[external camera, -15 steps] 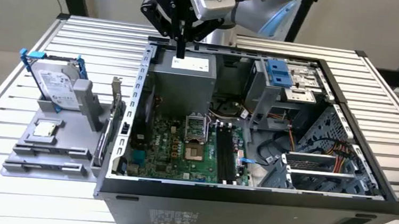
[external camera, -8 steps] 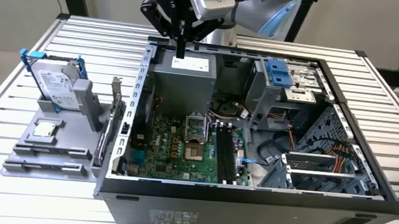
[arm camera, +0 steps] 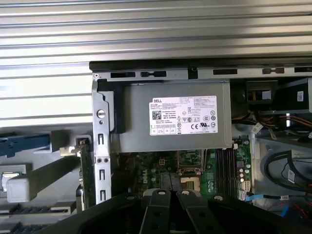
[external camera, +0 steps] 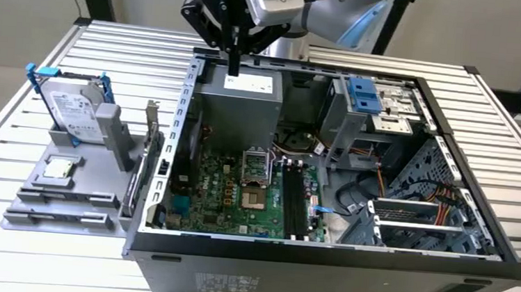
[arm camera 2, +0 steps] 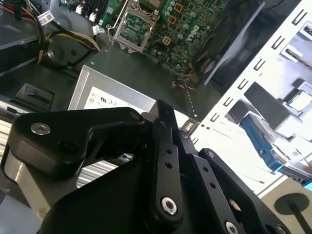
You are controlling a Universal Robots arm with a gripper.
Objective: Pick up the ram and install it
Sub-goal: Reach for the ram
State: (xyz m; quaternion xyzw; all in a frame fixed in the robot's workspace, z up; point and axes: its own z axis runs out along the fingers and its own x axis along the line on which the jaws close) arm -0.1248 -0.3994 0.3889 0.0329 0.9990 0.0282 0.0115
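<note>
Slim, long stick of dark green board, the ram [external camera: 137, 185]. Stands on its long edge in a slot of the gray holder [external camera: 60, 207] on the bench [external camera: 10, 252], at the holder's front in the exterior view. Runs crosswise to the case's outer wall, at the exterior view's left of it. Shows edge-on in the first wrist view [arm camera: 87, 175], dark, at the lower left. Sits well apart from the hand [external camera: 233, 71].
</note>
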